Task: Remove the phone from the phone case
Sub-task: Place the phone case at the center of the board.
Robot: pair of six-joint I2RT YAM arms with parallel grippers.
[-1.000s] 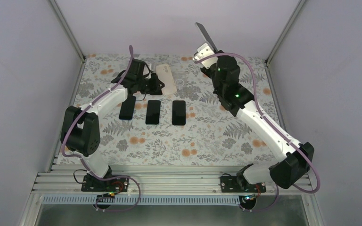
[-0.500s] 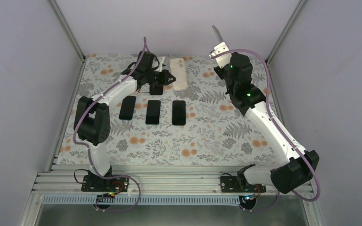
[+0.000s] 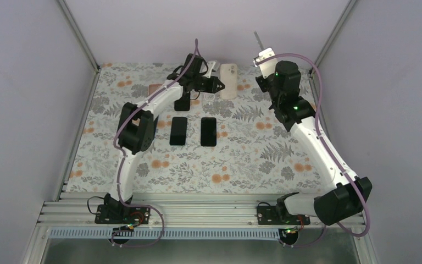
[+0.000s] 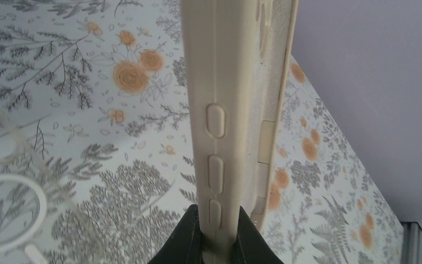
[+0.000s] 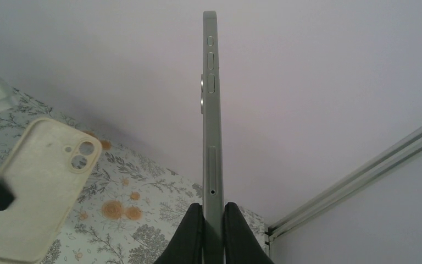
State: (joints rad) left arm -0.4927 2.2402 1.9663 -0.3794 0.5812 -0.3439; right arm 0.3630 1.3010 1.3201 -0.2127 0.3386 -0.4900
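Observation:
My left gripper point(image 3: 213, 84) is shut on an empty cream phone case point(image 3: 229, 80) and holds it above the back of the table. In the left wrist view the case point(image 4: 225, 110) stands edge-on between my fingers, at the left gripper point(image 4: 218, 236). My right gripper point(image 3: 264, 56) is shut on a thin grey phone point(image 3: 259, 40) raised near the back wall, apart from the case. In the right wrist view the phone point(image 5: 210, 137) stands edge-on in the right gripper point(image 5: 212, 231), with the case point(image 5: 38, 187) at lower left.
Two black phones point(image 3: 178, 131) point(image 3: 209, 131) lie side by side mid-table; a third point(image 3: 182, 103) lies partly under my left arm. A white camera mount sits on my left gripper. A clear ring-marked item point(image 4: 5, 209) lies on the floral cloth. Walls close in behind and to the right.
My left arm has swung right along the back of the table carrying the case. My right arm has moved right with the phone.

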